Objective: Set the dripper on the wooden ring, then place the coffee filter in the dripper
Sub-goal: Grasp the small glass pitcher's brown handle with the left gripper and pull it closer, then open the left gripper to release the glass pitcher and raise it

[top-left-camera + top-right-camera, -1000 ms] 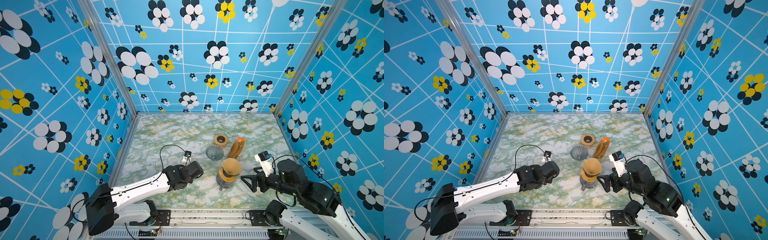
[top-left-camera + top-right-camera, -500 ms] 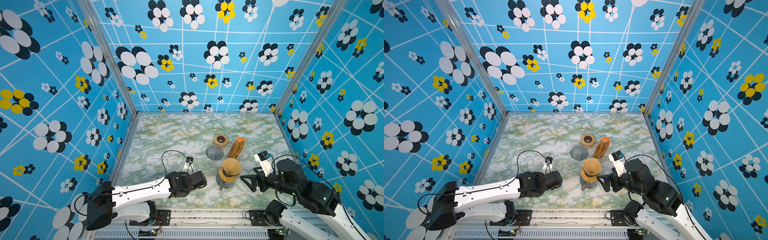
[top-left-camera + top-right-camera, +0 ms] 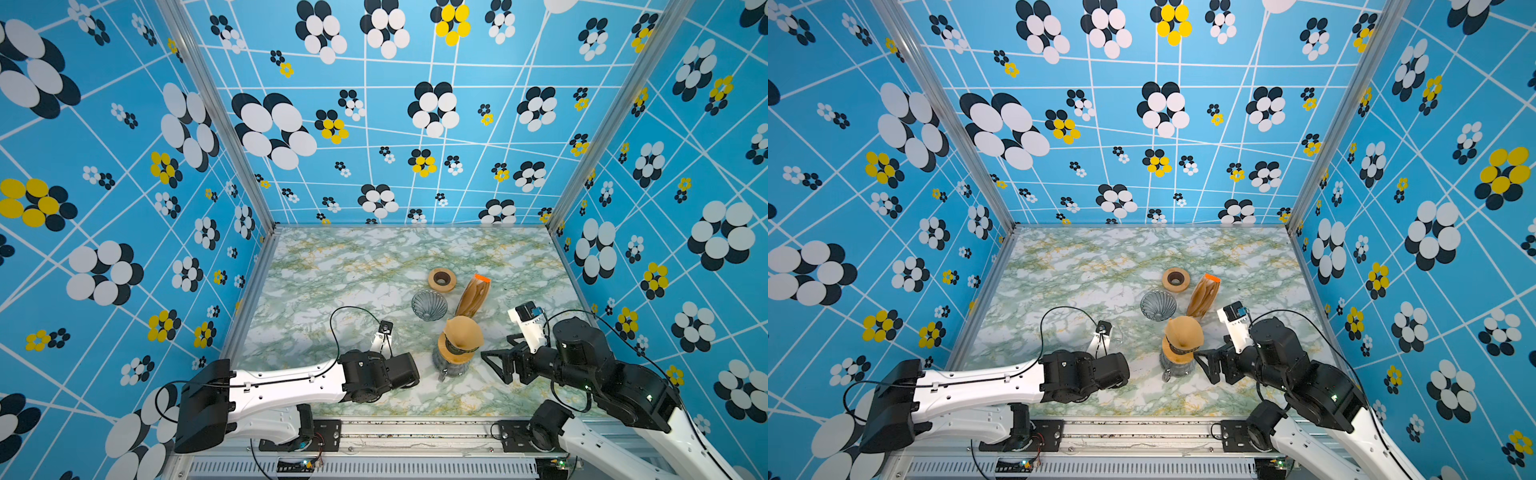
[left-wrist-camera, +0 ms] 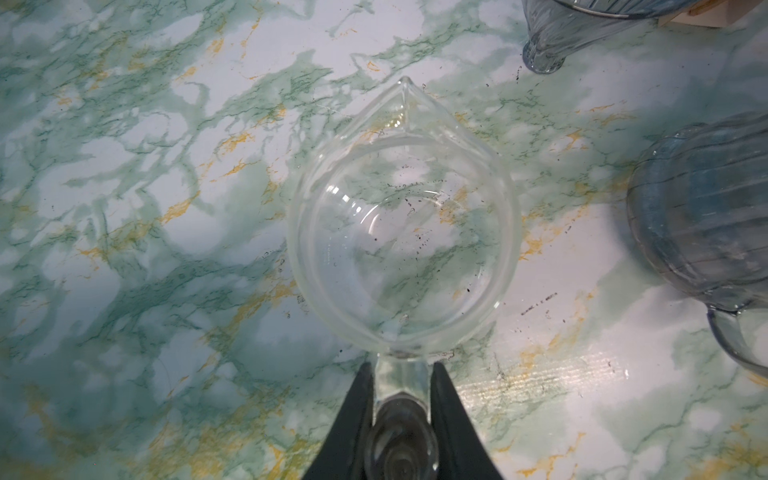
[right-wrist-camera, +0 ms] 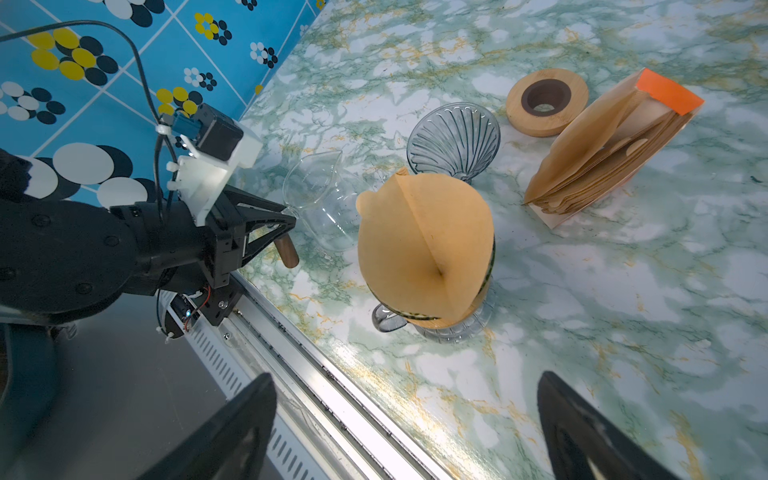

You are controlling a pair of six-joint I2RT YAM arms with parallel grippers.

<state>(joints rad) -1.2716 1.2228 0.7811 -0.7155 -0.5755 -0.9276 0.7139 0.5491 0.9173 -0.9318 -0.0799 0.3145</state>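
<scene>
One marbled surface [image 3: 332,270] carries one filter pack [image 3: 471,297], two drippers (front dripper [image 3: 451,368] with the one opened coffee filter [image 3: 461,332] seated in it, bare dripper [image 3: 429,304] behind), one pitcher [image 4: 403,232] whose handle the left gripper [image 4: 401,370] pinches, and one wooden ring [image 3: 441,279]; the right gripper [image 5: 405,376] is spread wide, empty.

The left end effector [image 4: 401,374] pinches the clear handle of a glass jug [image 4: 403,232] between its two black fingers [image 4: 353,415]. The jug stands upright on the marbled surface [image 4: 145,208], spout pointing away from the fingers. A ribbed blue-grey server [image 4: 706,216] is cut off by the frame's edge, apart from the jug. The narrow foot of a dripper [image 4: 544,58] shows at a corner.
</scene>
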